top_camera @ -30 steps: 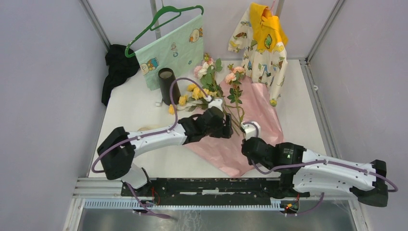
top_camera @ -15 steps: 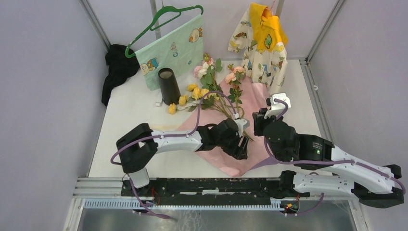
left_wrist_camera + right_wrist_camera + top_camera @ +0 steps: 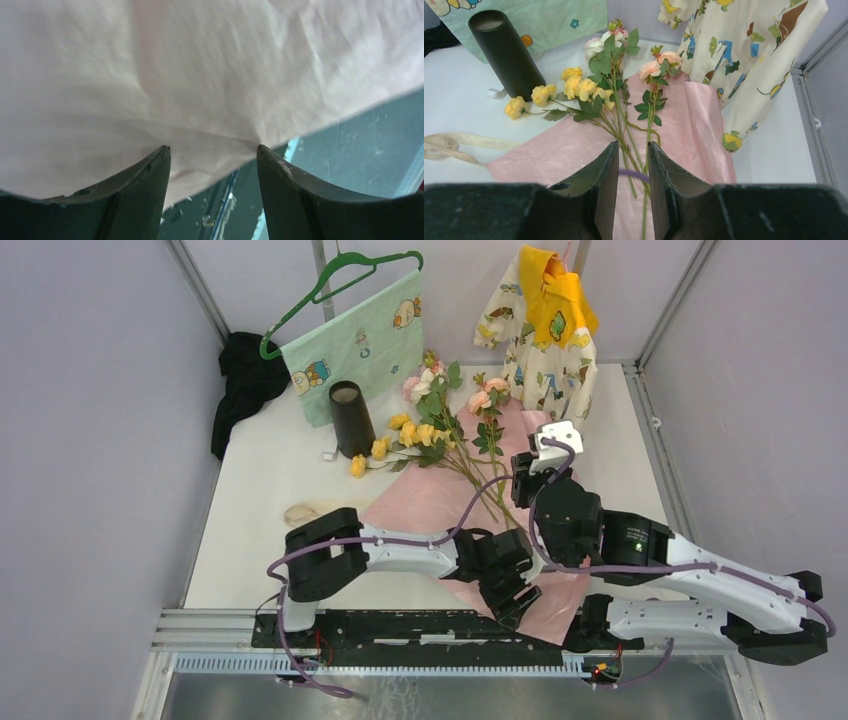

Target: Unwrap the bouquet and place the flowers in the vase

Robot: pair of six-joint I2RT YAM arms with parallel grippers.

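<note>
White table point(image 3: 265, 470), grey walls point(image 3: 90, 440). Upper left: black cloth bundle point(image 3: 245, 385), then hanging mint cloth point(image 3: 360, 340). Vase point(image 3: 351, 420) upright; flowers point(image 3: 430, 435) lie just right of it, stems on spread pink paper point(image 3: 430, 505). Printed shirt point(image 3: 540, 330) upper right. Left gripper point(image 3: 214, 150): fingers spread at paper's edge, unclamped. Right gripper point(image 3: 633, 146): fingers slightly parted, empty.

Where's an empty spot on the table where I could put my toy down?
Left: bare white table between the black cloth bundle, black cylindrical vase and beige ribbon. Right: a bare strip between the pink crinkly paper and the metal side rail. The middle is crowded: leafy roses, paper, left arm, right arm.
</note>
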